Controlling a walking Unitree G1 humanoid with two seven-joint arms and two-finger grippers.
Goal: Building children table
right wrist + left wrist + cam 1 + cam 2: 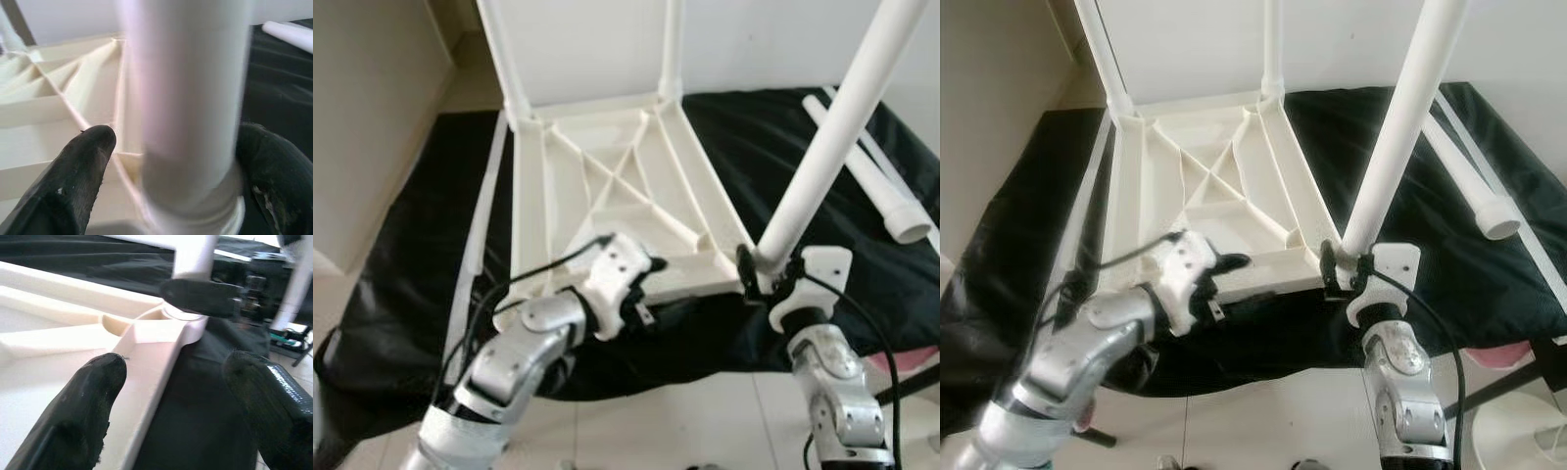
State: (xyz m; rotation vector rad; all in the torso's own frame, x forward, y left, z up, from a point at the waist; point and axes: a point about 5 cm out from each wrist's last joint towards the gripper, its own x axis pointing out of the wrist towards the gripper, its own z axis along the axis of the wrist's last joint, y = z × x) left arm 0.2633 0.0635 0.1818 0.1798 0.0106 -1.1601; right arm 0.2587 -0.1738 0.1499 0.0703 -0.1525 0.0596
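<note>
The white table top [607,186] lies upside down on a black cloth [421,255], ribs facing up. Two white legs [673,49] stand in its far corners. A third leg [832,127] leans to the right out of the near right corner socket, and my right gripper [767,266] is open around its base, one finger on each side [183,161]. My left gripper [646,289] is open at the near rim; one finger [98,387] is over the rim, the other over the cloth.
Loose white tubes [876,171] lie on the cloth at the right, one ending in an open mouth [911,231]. Another long tube [480,225] lies along the table top's left side. A wall stands behind, tiled floor [705,411] in front.
</note>
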